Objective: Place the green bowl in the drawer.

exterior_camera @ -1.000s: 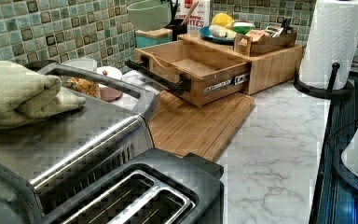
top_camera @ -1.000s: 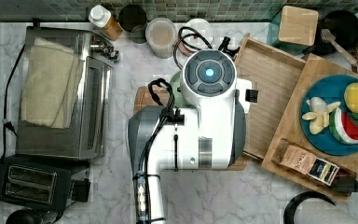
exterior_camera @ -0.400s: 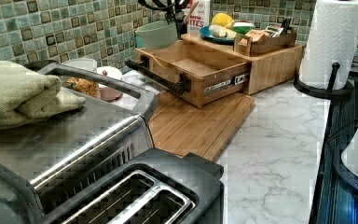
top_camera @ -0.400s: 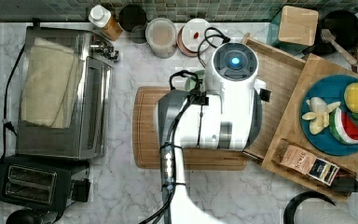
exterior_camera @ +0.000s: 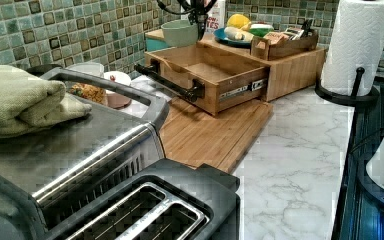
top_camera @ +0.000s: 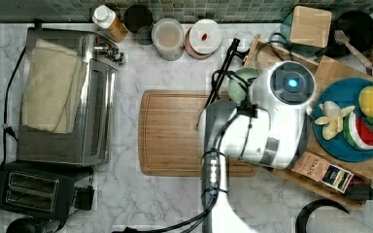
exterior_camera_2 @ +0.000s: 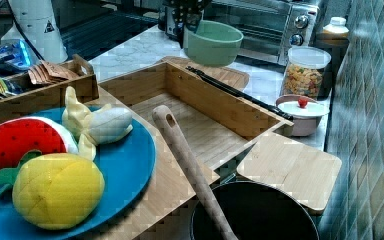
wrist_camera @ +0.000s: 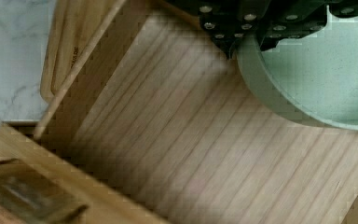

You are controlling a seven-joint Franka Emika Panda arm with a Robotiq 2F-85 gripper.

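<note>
- One small round pale sage-green bowl (exterior_camera_2: 213, 42) hung in the air above the open shallow light-wood drawer (exterior_camera_2: 205, 129), clear of its floor.
- The black gripper (exterior_camera_2: 188, 20) was closed on the bowl's rim, at the right view's top middle.
- The drawer's long black bar handle (exterior_camera: 168, 84) faced the flat grooved wooden cutting board (exterior_camera: 215, 136).
- A blue plate of toy fruit (top_camera: 346, 145) sat just beside the drawer, on the top view's right.
</note>
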